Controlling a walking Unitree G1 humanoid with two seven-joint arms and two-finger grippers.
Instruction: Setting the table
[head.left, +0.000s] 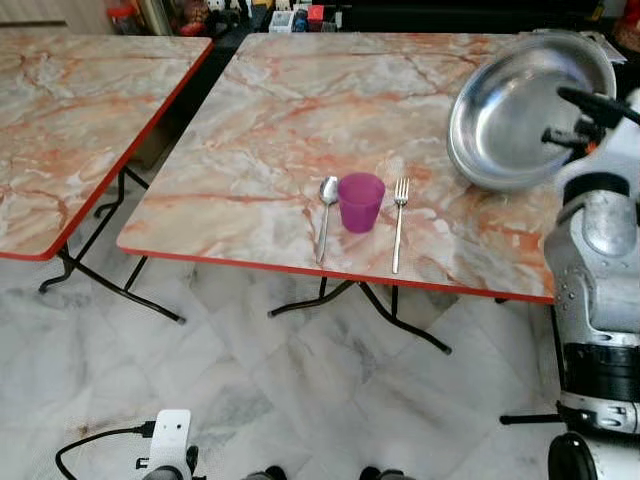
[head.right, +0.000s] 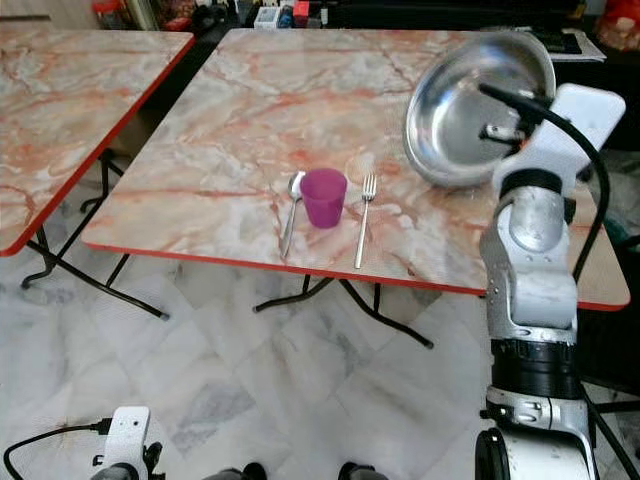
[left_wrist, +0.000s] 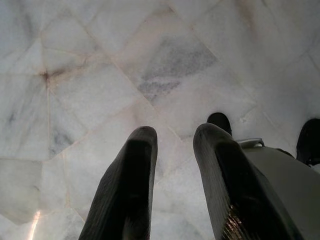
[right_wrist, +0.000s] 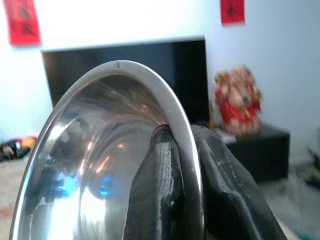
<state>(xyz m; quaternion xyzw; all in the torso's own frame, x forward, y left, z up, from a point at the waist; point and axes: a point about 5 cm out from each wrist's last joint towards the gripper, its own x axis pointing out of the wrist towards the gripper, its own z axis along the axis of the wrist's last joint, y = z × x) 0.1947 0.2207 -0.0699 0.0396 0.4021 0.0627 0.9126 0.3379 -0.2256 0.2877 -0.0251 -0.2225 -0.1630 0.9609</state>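
The right gripper (right_wrist: 182, 200) clenched the rim of a steel bowl (head.left: 520, 105), one finger inside and one outside, and held it tilted on edge above the far right part of the marble tabletop (head.left: 290, 120), its hollow facing the room. Near the tabletop's front edge stood a purple cup (head.left: 360, 201), with a spoon (head.left: 326, 212) just beside it on the robot's left and a fork (head.left: 399, 218) just beside it on the right (both lay with handles toward the red edge). A second tabletop (head.left: 70, 130) stood apart to the left. The left gripper (left_wrist: 175, 190) hung low over the pale tiled floor (left_wrist: 125, 65), its two black fingers parted and grasping nothing.
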